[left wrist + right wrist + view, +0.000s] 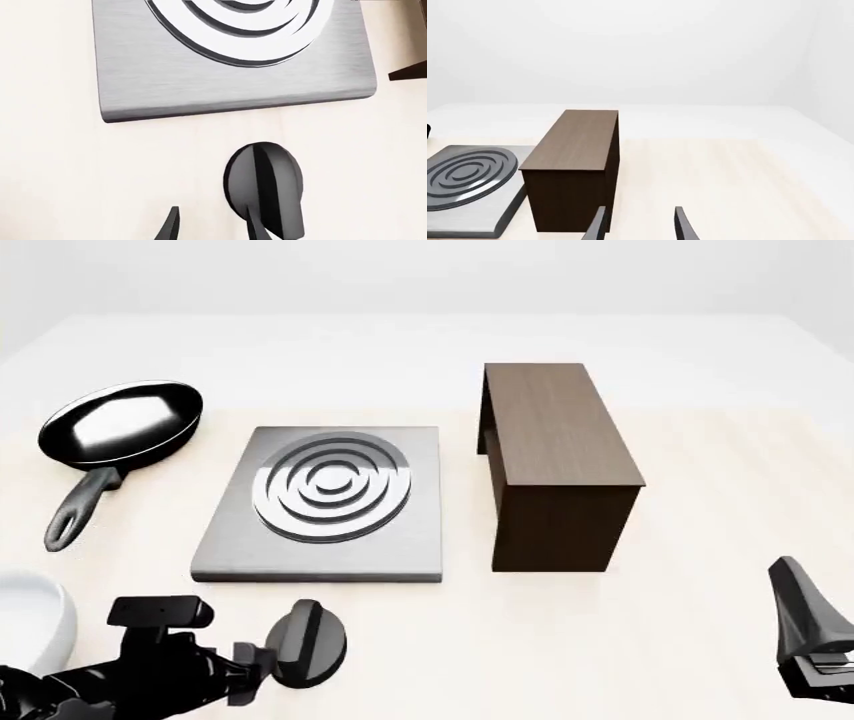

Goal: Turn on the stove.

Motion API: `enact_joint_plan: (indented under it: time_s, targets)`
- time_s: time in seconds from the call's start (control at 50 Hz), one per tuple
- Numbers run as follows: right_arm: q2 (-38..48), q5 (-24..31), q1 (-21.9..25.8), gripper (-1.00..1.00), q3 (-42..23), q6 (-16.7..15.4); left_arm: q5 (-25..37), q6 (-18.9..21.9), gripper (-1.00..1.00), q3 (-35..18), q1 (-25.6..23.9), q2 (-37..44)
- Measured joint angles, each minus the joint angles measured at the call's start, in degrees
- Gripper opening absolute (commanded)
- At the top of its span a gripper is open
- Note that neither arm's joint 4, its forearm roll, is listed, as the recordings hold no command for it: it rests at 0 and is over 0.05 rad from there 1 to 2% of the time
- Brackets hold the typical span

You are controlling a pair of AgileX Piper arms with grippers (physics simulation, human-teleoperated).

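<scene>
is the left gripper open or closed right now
Open. In the left wrist view the left gripper shows two fingertips spread apart, one finger in front of the black stove knob, the other off to its side, not clamped.

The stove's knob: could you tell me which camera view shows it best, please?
The left wrist view: the knob fills the foreground, its raised ridge plain, just ahead of the stove. The front view shows it smaller, at the left gripper. The right wrist view misses it.

black frying pan (118, 423), tall brown wooden box (554, 455), white bowl (27, 625)
</scene>
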State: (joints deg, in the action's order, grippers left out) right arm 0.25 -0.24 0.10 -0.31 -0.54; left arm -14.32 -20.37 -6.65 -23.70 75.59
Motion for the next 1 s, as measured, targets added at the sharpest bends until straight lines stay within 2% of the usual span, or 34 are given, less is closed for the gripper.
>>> enact_joint_plan:
  time_s: [0.2,0.5,1.0]
  targets:
    - [0.00,0.00,0.00,1.00,0.00,0.00,-1.33,-1.69,1.00,-0.03,-2.89,0.95]
    - [0.00,0.00,0.00,1.00,0.00,0.00,-1.25,0.76,1.00,-0.62,-5.08,1.61]
    - [0.00,0.00,0.00,1.00,0.00,0.00,-0.21,0.57,1.00,-2.77,-7.38,3.23]
